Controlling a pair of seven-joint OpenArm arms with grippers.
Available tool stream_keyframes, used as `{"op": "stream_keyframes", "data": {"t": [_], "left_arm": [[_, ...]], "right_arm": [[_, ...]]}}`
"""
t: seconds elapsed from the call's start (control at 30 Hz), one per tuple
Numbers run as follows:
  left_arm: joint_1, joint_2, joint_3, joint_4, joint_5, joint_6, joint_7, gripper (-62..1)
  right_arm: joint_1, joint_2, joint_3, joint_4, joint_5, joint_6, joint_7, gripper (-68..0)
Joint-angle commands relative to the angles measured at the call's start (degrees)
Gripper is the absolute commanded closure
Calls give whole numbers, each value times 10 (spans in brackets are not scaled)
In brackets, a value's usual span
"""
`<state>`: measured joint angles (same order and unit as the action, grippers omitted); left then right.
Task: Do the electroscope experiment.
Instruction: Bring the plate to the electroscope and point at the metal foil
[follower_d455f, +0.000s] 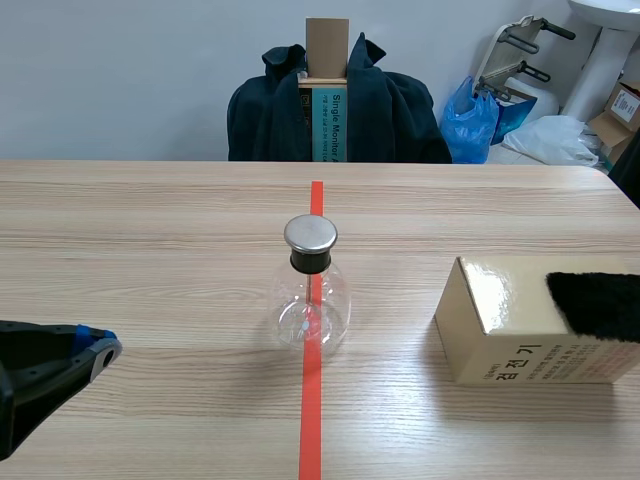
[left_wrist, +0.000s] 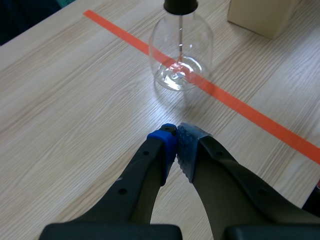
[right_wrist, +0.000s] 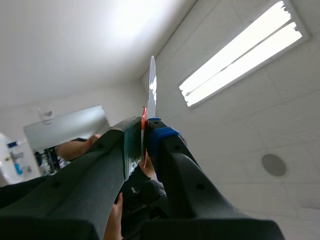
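The electroscope, a clear glass flask with a metal cap and a thin rod inside, stands on the red tape line at the table's middle. My left gripper moves above the table at the near left, shut on nothing. In the left wrist view the flask stands ahead of the shut left gripper. My right gripper points up at the ceiling, shut on a thin pale strip that sticks out beyond its fingertips. The right gripper is outside the scene view.
A gold-coloured box lies at the right with a black furry piece on top of it. A chair with a dark jacket stands beyond the far edge. In the right wrist view a person's hand shows behind the fingers.
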<state>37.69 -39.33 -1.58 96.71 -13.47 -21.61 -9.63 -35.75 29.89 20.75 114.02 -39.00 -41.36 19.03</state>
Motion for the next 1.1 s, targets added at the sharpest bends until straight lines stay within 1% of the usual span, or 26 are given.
{"op": "stream_keyframes", "data": {"t": [0.0, 0.1, 0.17, 0.23, 0.37, 0.43, 0.47, 0.53, 0.67, 0.77, 0.83, 0.97, 1.07], "left_arm": [[-28, 4, 18, -21, -4, -3, -15, -27], [-79, 4, 53, -76, -4, -5, -41, -27], [-113, 7, 79, -113, -4, -6, -61, -27], [-147, 15, 101, -150, -4, -6, -73, -27], [-214, 42, 143, -224, -4, -6, -90, -27], [-245, 55, 164, -257, -3, -6, -90, -27], [-260, 61, 174, -273, -3, -6, -90, -27], [-286, 75, 192, -303, -3, -6, -90, -28], [-333, 102, 219, -356, -2, -6, -91, -28], [-358, 120, 234, -386, 14, -6, -103, -28], [-369, 129, 243, -401, 27, -6, -115, -28], [-387, 141, 259, -424, 29, -6, -121, -28], [-397, 150, 270, -437, 29, -6, -126, -28]], "right_arm": [[7, 6, 10, 8, 12, -18, -2, -6], [7, 6, 15, 32, 22, -1, -2, -6], [7, 6, 16, 46, 23, 3, -1, -6], [15, 6, 16, 57, 34, 11, 7, -6], [57, 5, 10, 68, 60, 58, 8, -6], [82, 5, 3, 68, 64, 75, 8, -6], [91, 3, -4, 68, 65, 83, 8, -6], [111, -1, -24, 68, 65, 90, 5, -6], [142, -1, -87, 67, 60, 91, -7, -6], [158, -1, -146, 57, 32, 91, -11, -6], [169, -4, -187, 40, 3, 91, -11, -6], [190, -32, -257, -3, -62, 88, -11, -6], [201, -48, -295, -32, -92, 85, -14, -6]]}}
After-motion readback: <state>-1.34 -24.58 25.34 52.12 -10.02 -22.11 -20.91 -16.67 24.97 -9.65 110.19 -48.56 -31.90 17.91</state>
